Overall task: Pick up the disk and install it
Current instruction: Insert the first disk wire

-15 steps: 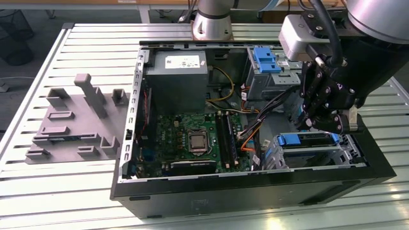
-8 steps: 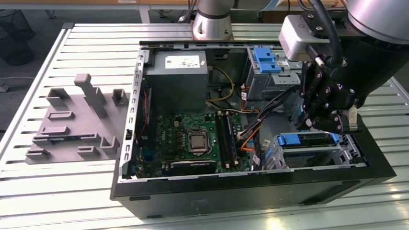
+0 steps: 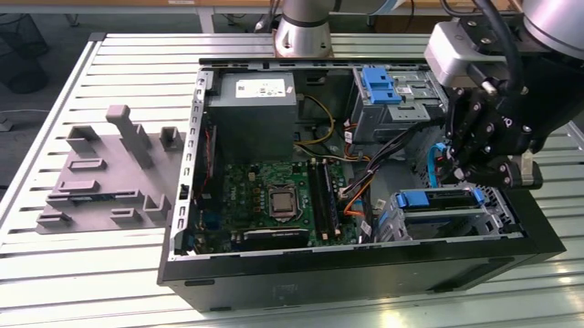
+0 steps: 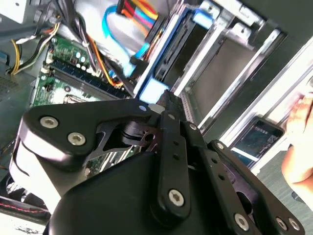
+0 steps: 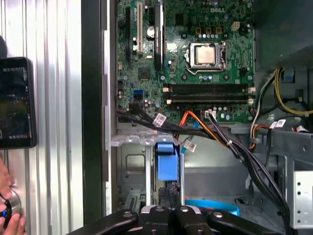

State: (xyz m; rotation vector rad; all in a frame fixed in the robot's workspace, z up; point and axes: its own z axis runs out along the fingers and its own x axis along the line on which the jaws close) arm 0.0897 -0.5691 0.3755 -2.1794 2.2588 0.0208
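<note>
The disk point(image 3: 438, 199) sits edge-on in the drive cage point(image 3: 456, 224) at the PC case's corner, w/ only its blue carrier showing. The end effector point(image 5: 168, 190) is narrow, pinched on its end; pad contact is hidden. Cables point(image 5: 234, 147) crowd one side.

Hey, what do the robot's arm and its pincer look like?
The arm is silver-grey with rounded joints, and black cables run along it. The pincer is matte black, built of flat linkage bars pinned with silver screws.
</note>
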